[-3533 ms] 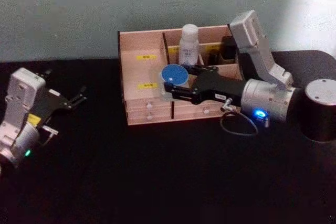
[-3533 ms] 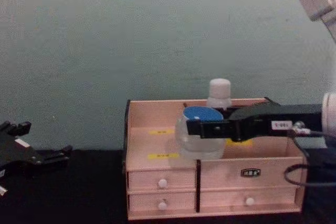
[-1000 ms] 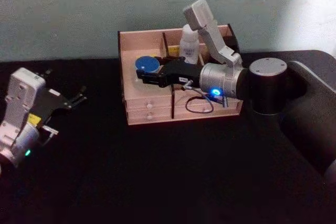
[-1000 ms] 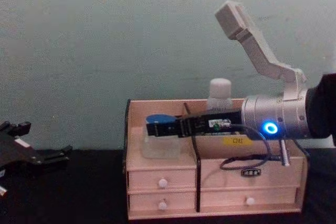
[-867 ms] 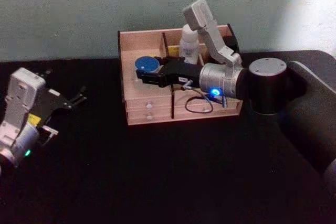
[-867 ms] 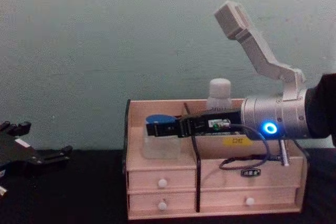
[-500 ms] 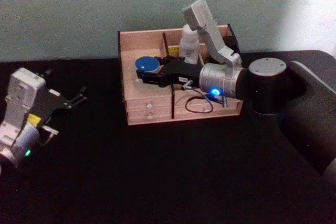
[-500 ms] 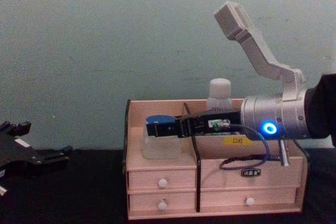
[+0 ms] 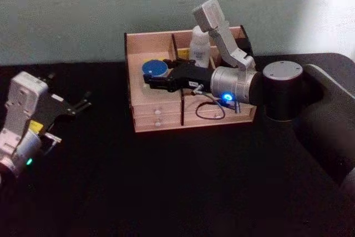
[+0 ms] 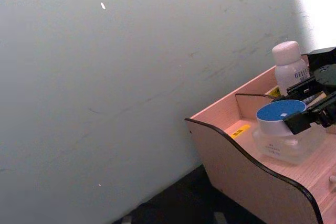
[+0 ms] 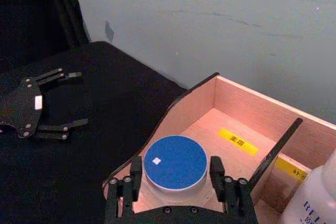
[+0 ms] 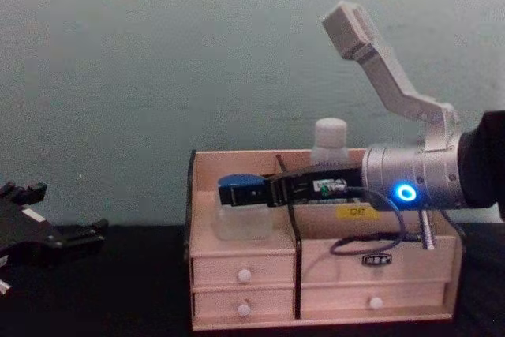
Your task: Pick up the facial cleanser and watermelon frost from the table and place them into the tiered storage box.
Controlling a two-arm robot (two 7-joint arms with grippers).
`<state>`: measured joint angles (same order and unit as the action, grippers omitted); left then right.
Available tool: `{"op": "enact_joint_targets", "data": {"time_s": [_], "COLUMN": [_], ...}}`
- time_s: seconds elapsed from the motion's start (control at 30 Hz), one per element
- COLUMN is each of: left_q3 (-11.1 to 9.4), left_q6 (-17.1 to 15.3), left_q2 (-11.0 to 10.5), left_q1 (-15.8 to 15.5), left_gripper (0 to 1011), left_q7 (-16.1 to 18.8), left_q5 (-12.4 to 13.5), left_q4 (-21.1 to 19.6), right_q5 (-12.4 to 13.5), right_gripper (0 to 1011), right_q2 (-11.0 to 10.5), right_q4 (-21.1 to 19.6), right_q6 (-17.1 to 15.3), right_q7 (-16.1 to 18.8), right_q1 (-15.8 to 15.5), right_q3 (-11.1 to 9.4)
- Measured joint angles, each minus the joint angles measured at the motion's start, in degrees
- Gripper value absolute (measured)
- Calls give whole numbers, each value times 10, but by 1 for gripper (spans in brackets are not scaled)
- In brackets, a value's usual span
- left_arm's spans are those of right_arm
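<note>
Reaching across the tiered storage box (image 9: 161, 120) from the right, the right gripper (image 9: 153, 79) has its fingers opening around the watermelon frost (image 9: 155, 69) — the wrist view shows one finger (image 11: 135, 176) on each side of the blue lid. We see the jar low in the box's left compartment, its base apparently at or near the compartment floor; whether it rests there fully we cannot tell. We find the facial cleanser (image 9: 199, 48) upright in the rear compartment, just right of the divider. We judge the bottle's placement done and the jar's placement nearly so — what remains is to finish letting go and back the arm out. Parked well left of the box over the black table (image 9: 166, 181), the left gripper (image 9: 71, 107) is spread open and carries nothing
</note>
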<state>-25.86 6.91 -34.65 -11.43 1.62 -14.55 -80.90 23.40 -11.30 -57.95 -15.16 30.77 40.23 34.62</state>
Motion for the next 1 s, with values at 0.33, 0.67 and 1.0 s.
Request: {"op": "enact_joint_targets", "data": {"time_s": [0.33, 0.67, 1.0], "left_q3": [0, 0, 0], "left_q6": [0, 0, 0], "left_q2": [0, 0, 0], "left_q1": [0, 0, 0], "left_gripper": [1001, 1001, 1001], "left_q7": [0, 0, 0], "left_q5": [0, 0, 0], "left_q4": [0, 0, 0], "right_q5": [0, -3, 5], "right_gripper": [1002, 1003, 1003], "right_q2": [0, -7, -54], "right_q4": [0, -29, -142], "right_q6": [0, 16, 14], "right_q7": [0, -14, -18], "right_q1": [0, -15, -70], "right_q3": [0, -8, -30]}}
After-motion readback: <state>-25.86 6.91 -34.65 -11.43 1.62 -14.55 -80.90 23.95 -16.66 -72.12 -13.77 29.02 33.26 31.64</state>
